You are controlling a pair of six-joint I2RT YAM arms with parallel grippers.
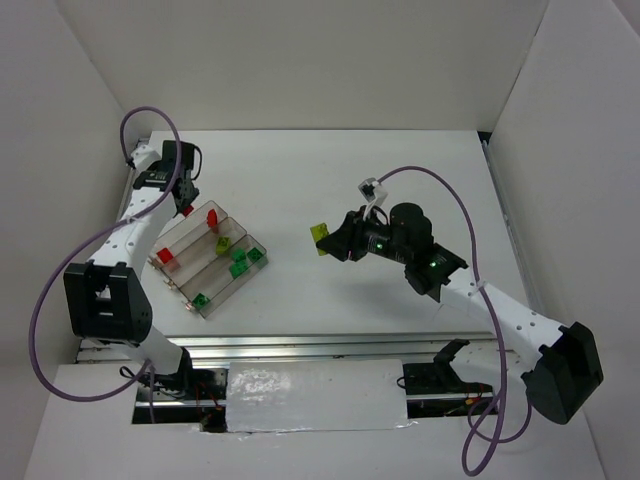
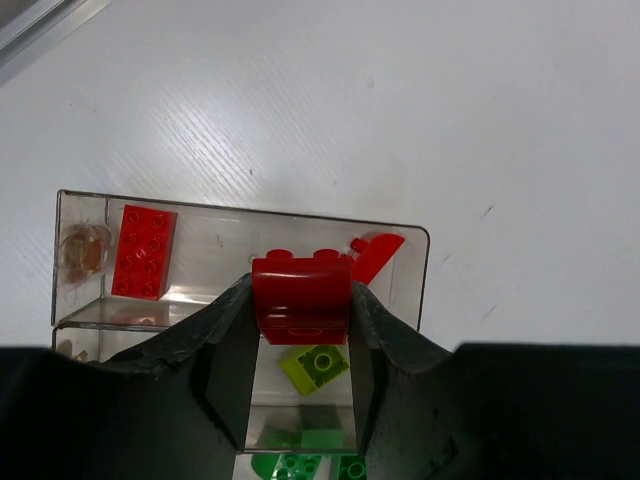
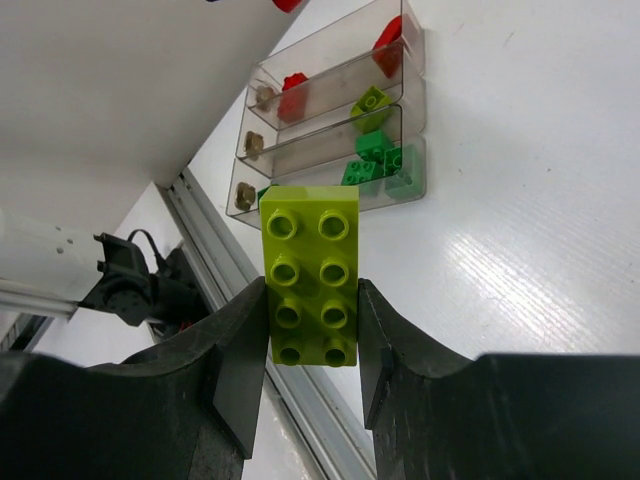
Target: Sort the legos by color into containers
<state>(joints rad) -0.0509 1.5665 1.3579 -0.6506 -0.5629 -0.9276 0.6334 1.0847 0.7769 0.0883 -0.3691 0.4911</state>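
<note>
**Both hands hold a brick, one over the tray, one off to its right**

The left hand [image 2: 301, 312] is closed on a red brick [image 2: 301, 283]. Its two fingers press the brick's opposite sides, and the studs point away from the wrist. In the left wrist view the brick hangs over the clear tray [image 2: 240, 207], above the wall between the trough of red pieces and the middle trough. From overhead, this hand sits at the tray's far left edge.

The trough of reds holds a flat red brick [image 2: 144, 252] lying studs up near one end and another red piece [image 2: 378, 255] leaning at the other end. In the middle trough lies a small yellow-green brick [image 2: 315, 366], seen between the left fingers just under the held brick. The third trough holds green bricks [image 3: 372, 160] bunched close together toward one end, and a single green brick [image 1: 203, 298] at the opposite end.

The right hand [image 3: 310, 300] grips a long yellow-green brick [image 3: 310, 250], two studs wide and four long. It holds the brick by its long sides with the studs facing the wrist camera. Overhead, this hand and its brick are to the right of the tray, apart from it, over bare white tabletop [image 1: 400, 180].
</note>
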